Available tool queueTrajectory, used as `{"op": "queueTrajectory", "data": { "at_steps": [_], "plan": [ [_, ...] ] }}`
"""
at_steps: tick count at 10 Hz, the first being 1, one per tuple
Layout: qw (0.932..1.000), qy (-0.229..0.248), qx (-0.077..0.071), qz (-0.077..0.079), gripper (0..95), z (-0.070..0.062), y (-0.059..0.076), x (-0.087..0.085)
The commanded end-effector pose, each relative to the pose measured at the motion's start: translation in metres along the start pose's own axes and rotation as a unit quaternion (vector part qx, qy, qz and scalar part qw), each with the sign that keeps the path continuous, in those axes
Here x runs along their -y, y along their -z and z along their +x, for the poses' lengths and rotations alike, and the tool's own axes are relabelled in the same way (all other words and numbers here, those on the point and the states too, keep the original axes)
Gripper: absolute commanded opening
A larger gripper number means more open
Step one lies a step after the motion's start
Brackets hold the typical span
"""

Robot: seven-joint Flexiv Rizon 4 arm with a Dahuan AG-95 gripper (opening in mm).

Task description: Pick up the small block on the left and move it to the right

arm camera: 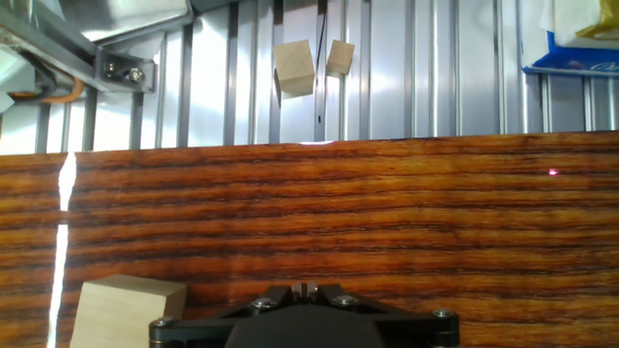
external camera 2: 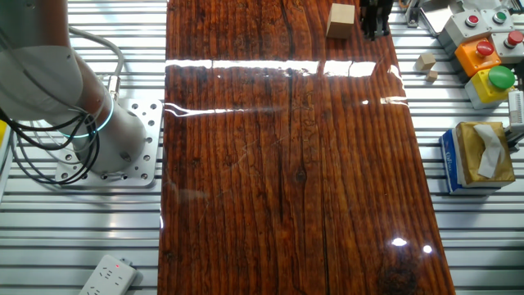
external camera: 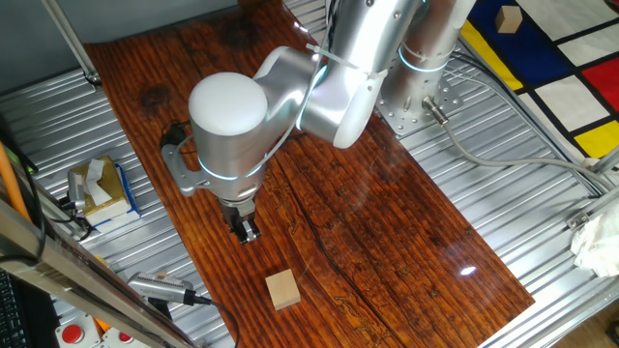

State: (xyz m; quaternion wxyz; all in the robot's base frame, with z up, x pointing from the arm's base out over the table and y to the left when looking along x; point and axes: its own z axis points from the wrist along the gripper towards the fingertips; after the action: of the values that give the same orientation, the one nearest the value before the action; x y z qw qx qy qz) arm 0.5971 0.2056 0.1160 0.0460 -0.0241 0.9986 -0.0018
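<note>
Block not yet grasped.
The small block (external camera: pixel 282 289) lies on the wooden board (external camera: pixel 387 222) beside the gripper (external camera: pixel 247 230); finger spread unclear.

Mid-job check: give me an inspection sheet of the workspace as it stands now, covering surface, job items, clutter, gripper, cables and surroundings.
Surface: dark wooden board on a ribbed metal table; glossy, with glare streaks.
Job's things: small block lies flat on the board, free, not gripped.
Clutter: tissue box on the metal beside the board; two small wooden cubes off the board near it; another cube on a coloured mat.
Grippers: gripper hangs beside the small block, apart from it; fingers look close together, state unclear.
Cables: black cables loop at the arm base; grey hose runs across the table.
Surroundings: button boxes, power strip.
</note>
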Motion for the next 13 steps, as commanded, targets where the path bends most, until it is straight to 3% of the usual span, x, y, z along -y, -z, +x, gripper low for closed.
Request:
{"op": "queueTrajectory", "data": {
  "at_steps": [1, 13],
  "plan": [
    [1.0, 0.0, 0.001, 0.0, 0.0, 0.0003, 0.0, 0.0],
    [1.0, -0.006, 0.001, 0.0, 0.0, 0.0024, 0.0004, 0.0]
  ]
}}
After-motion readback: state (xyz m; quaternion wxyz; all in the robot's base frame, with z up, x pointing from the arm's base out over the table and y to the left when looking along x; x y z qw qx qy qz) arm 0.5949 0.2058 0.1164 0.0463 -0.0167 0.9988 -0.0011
